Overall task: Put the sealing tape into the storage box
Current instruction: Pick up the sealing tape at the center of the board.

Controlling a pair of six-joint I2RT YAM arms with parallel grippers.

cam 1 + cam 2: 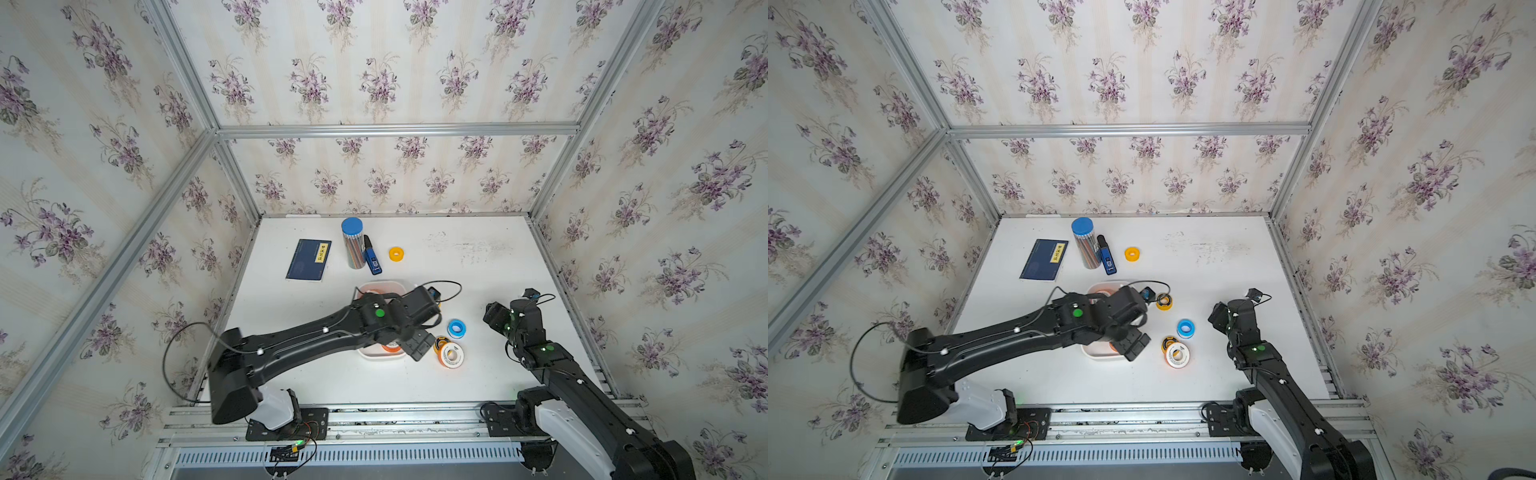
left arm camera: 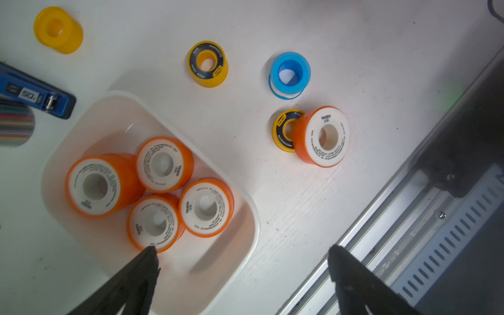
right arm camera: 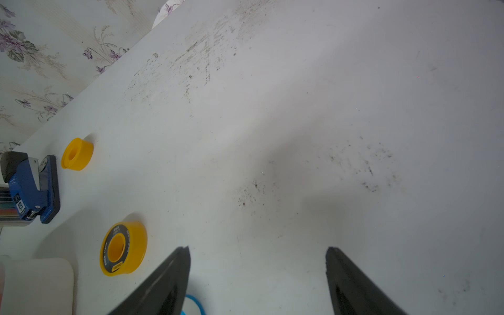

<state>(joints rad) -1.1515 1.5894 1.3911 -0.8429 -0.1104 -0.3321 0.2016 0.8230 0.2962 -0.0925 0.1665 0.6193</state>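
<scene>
VASEN on white face of orange tape spool (image 2: 312, 141), 50 on blue stapler (image 3: 30, 191)

Left arm (image 1: 307, 338) over storage box (image 1: 376, 355)

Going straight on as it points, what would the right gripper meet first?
Probably only bare, scuffed white tabletop; nothing lies ahead between the open jaws of the right gripper, though depth is unclear.

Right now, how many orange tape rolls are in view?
5. Four share the storage box: a far roll, a middle roll, a rim-side roll, a near roll. The fifth roll rests against a yellow-black roll outside it. More may hide underneath.
</scene>
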